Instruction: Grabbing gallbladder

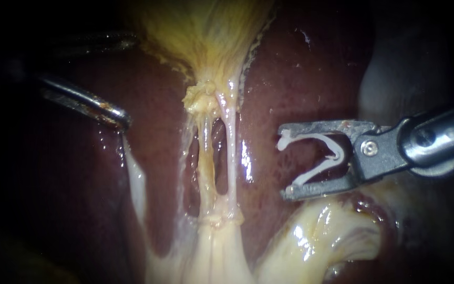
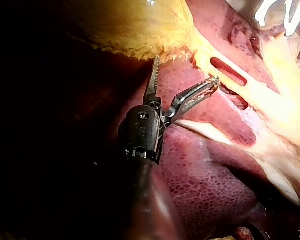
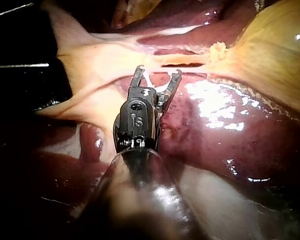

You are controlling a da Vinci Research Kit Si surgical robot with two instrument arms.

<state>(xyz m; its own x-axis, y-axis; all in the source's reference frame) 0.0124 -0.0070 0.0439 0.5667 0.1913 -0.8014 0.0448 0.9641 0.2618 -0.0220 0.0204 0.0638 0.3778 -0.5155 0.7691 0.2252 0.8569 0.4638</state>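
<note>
Tapering gallbladder [image 1: 200, 31]: yellow, it is being shown at the top middle of the endoscope view, lying on the liver [image 1: 300, 79] and narrowing downward to a lumpy neck. It is not being gripped by either instrument.
Tubes [image 1: 231, 152]: two pale tubes are being stretched side by side downward from that neck, with a slit of liver showing between them.
Left instrument [image 2: 185, 72]: its end effector is being held wide open, with nothing gripped. In its wrist view one jaw is being pointed at the gallbladder's ragged edge, and whether it is touching cannot be told. The other jaw is being pointed toward the tubes, with its tip close to them.
Right instrument [image 1: 284, 162]: its end effector is being held spread around a clip [image 1: 316, 158], with both jaws pressing on it from two sides.
Clip: white and open, it is being carried with its legs along the two jaws. Its mouth is being faced toward the right tube, and a clear gap is showing between them in the endoscope view.
Right wrist view: the loaded jaws are being held just beside the tubes, with the gallbladder off to one side.
</note>
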